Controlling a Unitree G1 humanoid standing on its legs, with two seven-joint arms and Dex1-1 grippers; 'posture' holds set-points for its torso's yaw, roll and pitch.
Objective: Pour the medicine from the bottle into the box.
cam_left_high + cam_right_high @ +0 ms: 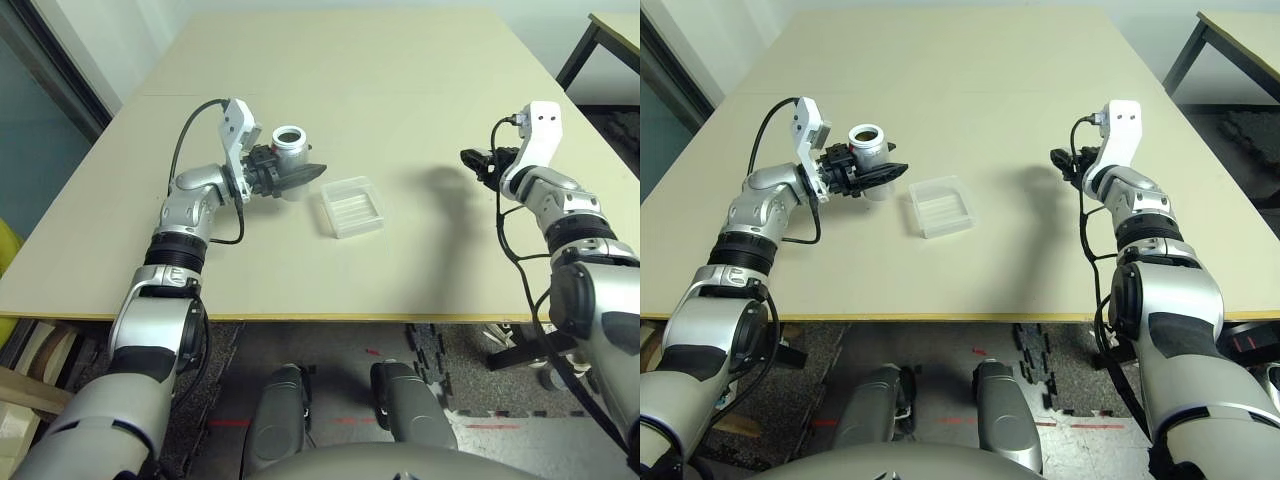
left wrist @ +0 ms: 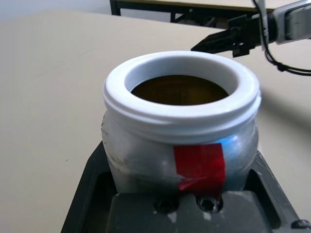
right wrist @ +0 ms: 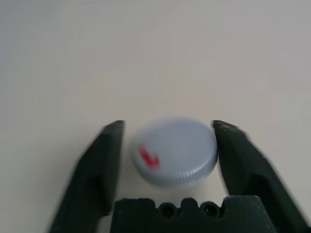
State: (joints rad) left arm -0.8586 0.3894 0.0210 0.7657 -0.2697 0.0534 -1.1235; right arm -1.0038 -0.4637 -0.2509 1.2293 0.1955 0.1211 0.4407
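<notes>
I see the box nearest me at centre, lying flat on the table. At ten o'clock from it, my left gripper clamps the uncapped bottle upright. At three o'clock, my right gripper stands wide around the grey cap, not touching.

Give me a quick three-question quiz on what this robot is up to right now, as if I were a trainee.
1. True or false: the bottle in the left claw has its cap on.
2. Where is the cap? A) on the bottle B) between the right claw's open fingers C) in the box
3. What lies in the box?

Key: 1. False, its mouth is open. 2. B. 3. Nothing visible yet.
</notes>
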